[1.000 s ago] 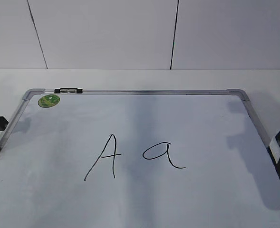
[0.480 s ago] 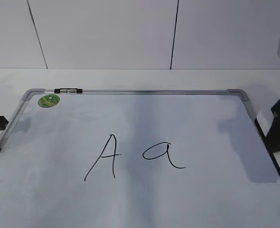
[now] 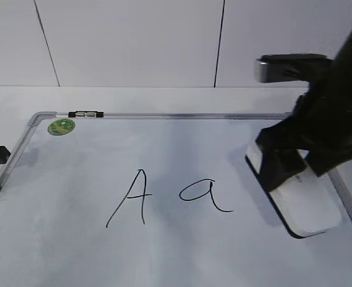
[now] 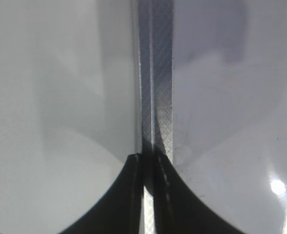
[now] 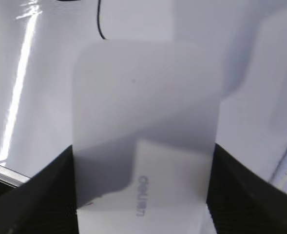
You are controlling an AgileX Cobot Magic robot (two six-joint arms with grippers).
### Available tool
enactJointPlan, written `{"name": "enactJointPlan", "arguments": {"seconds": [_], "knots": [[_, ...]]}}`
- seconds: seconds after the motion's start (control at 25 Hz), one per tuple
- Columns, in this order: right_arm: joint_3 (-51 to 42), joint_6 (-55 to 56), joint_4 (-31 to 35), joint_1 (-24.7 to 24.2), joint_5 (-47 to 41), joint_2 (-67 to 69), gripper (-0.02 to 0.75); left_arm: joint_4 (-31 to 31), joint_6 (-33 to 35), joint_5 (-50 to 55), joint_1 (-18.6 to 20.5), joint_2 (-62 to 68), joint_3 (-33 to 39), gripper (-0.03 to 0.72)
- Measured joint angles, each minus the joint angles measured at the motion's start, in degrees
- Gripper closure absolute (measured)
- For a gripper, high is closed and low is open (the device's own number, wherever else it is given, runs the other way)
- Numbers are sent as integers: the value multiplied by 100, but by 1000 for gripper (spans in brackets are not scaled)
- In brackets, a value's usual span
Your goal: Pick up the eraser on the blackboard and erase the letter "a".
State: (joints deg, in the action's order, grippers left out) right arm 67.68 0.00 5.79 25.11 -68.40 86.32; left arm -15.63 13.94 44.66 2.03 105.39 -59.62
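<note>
Exterior view: your right gripper (image 3: 295, 173) clamps the white rounded plastic eraser (image 3: 304, 200) over the grey-framed white board (image 3: 164, 251), right of the handwritten black lowercase "a" (image 3: 204, 195); your left gripper's (image 4: 148, 195) fingers sit nearly together.

Bare board (image 3: 247, 197) between eraser (image 3: 304, 200) and letter "a" (image 3: 204, 195), unobstructed.

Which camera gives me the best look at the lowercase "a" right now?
The exterior view: the whole "a" shows clearly on the board, left of the eraser. The right wrist view catches only a bit of black stroke above the eraser; the left wrist view shows none.
</note>
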Motion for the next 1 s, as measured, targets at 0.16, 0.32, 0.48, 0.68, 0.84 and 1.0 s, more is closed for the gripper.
{"name": "enactJointPlan", "arguments": {"seconds": [0.16, 0.32, 0.48, 0.68, 0.84, 1.0], "knots": [[504, 0, -96, 377, 140, 698, 182, -4, 0, 0, 0, 0, 0, 671], [935, 0, -360, 547, 315, 1318, 182, -4, 0, 0, 0, 0, 0, 671], [1105, 0, -519, 623, 730, 1751, 182, -4, 0, 0, 0, 0, 0, 671], [1153, -107, -542, 668, 1056, 2095, 182, -4, 0, 0, 0, 0, 0, 671], [1153, -229, -430, 668, 1129, 2347, 182, -4, 0, 0, 0, 0, 0, 671], [1167, -368, -190, 670, 1253, 2535, 182, -4, 0, 0, 0, 0, 0, 671]]}}
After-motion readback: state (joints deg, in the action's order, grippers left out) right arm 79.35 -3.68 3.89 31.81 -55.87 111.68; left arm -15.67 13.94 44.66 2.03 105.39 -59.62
